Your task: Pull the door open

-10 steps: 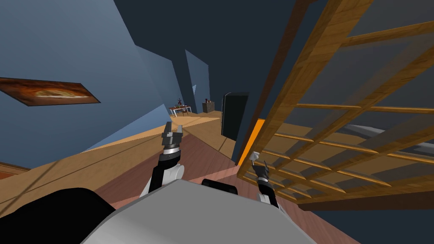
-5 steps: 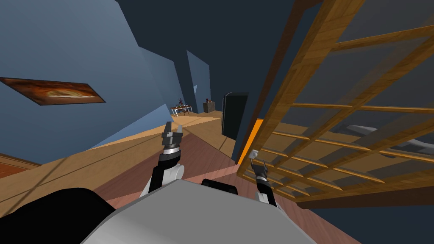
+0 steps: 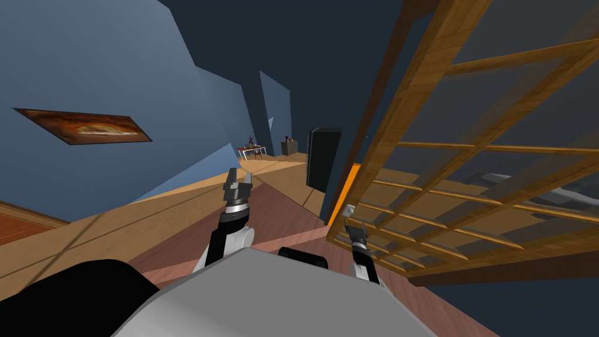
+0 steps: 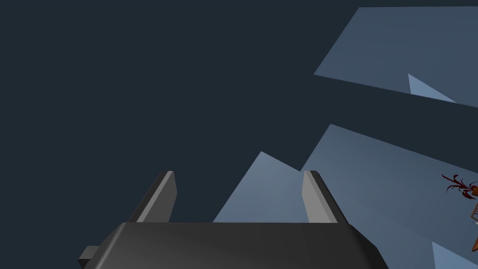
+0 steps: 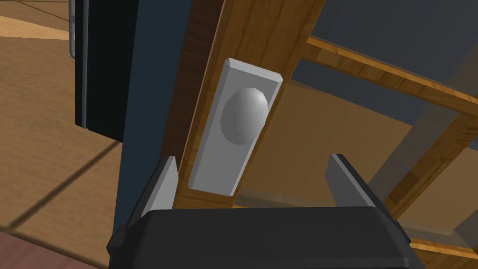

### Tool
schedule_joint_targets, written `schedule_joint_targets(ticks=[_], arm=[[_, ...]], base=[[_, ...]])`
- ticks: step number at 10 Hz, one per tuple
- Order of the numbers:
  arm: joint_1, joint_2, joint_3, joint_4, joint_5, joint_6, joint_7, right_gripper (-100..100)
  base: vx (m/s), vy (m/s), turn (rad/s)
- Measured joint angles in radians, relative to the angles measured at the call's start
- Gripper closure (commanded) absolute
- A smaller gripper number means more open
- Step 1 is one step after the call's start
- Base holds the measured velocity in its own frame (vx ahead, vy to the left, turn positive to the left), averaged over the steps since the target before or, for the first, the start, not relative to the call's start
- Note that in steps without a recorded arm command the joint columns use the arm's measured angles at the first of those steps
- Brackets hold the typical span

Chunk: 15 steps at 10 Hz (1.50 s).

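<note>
Since a second ago my head view has shifted: the wall picture [image 3: 88, 126] lies further right, while the right tool [image 3: 353, 227] stays at the door [image 3: 409, 105] (wooden, glass-paned, on my right). Its fingers are spread and grasp nothing, with the grey knob [image 5: 244, 116] on its plate [image 5: 212, 159] just ahead of them. The left tool [image 4: 240, 172], also spread, is raised in front.

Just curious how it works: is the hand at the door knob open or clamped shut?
Open: the right gripper holds its fingers wide apart, and the grey knob lies beyond their tips, ungripped.
</note>
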Motion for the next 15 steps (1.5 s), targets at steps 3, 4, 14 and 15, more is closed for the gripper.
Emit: schedule_joint_targets(ticks=[3, 4, 14, 15], arm=[[0.0, 0.005, 0.017, -0.01, -0.025, 0.006, -0.075, -100], [-0.001, 0.006, 0.022, -0.012, -0.032, 0.007, -0.101, -100], [0.022, -0.021, 0.033, -0.023, -0.084, 0.005, -0.263, -100], [0.013, -0.036, 0.03, 0.018, -0.087, -0.019, -0.284, -100]], base=[[-0.064, -0.014, 0.022], [-0.066, -0.012, 0.025], [0.069, -0.004, 0.062], [0.209, -0.002, 0.093]])
